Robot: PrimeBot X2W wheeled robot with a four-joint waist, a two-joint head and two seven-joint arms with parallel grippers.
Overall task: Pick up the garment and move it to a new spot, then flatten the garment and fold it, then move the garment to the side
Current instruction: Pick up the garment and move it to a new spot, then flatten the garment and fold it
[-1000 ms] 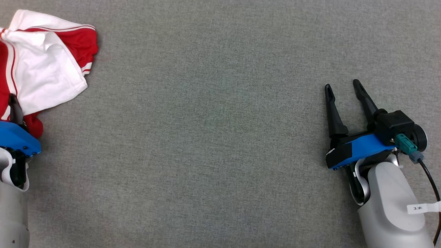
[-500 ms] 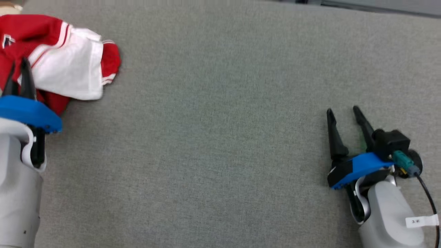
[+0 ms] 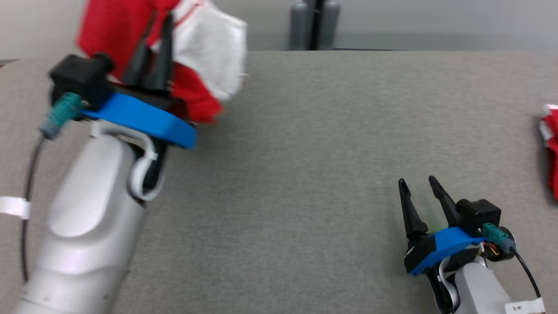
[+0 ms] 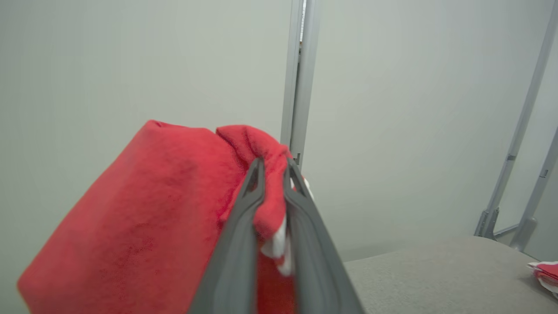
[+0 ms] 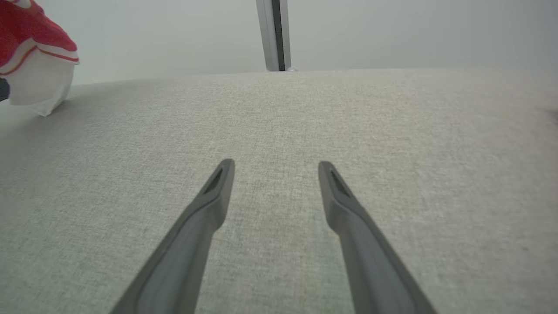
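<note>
My left tool [image 3: 162, 17] is clenched on the red-and-white garment [image 3: 109, 35], holding it up over the far left of the desk [image 3: 305, 152].
A red fold sits pinched between its two fingers, with the rest bunched and hanging. My right tool [image 3: 416, 181] is released, fingers spread, low over the desk's near right. Another red-and-white cloth [image 3: 550, 148] lies at the desk's right edge.
</note>
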